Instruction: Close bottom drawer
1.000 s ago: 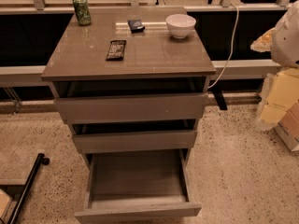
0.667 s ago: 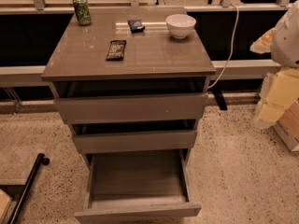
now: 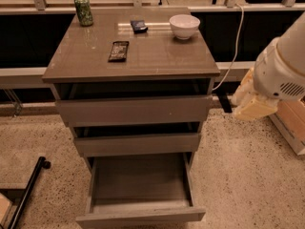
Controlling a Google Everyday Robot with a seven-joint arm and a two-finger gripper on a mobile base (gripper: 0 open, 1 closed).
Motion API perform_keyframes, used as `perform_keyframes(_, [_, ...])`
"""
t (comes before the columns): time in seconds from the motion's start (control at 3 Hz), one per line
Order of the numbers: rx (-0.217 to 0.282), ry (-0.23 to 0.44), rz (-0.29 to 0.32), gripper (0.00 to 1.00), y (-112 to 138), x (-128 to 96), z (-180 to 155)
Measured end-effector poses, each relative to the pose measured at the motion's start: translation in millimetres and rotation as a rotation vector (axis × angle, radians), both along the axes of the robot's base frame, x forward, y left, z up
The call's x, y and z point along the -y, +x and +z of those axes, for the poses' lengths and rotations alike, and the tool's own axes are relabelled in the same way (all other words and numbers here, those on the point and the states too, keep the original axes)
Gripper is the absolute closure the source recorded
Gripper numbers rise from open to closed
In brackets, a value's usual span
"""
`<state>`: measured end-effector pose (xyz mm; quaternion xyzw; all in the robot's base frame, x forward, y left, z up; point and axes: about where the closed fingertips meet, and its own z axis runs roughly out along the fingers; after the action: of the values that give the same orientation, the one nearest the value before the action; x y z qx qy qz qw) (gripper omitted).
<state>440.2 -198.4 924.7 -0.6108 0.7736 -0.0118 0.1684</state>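
Gaping bottom drawer [image 3: 140,187]: pulled out, low and left of the gripper [image 3: 252,105], well apart
Gripper: right side, open or closed, can't tell

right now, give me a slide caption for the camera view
Bottom drawer stands open and empty; the gripper hangs to the right of the cabinet, not touching it.

Speckled terrazzo floor [image 3: 248,175] all round. Dark wall panels [image 3: 28,37] behind the tabletop [image 3: 143,56] far edge, pale ledge [image 3: 19,75] across them. White cable [image 3: 236,42] past the right edge (gripper [image 3: 252,106] there too). Warm, dim light.
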Motion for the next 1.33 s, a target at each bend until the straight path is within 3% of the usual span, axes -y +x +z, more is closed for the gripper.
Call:
perform_keyframes(0.33, [0.027,0.03,0.055,0.86,7,-1,-29])
perform_keyframes(0.67, [0.037,0.025,0.056,1.0,7,-2,-26])
perform_keyframes(1.0, [0.035,0.03,0.056,1.0,7,-3,-29])
perform_keyframes(1.33, [0.015,0.093,0.05,1.0,7,-14,-75])
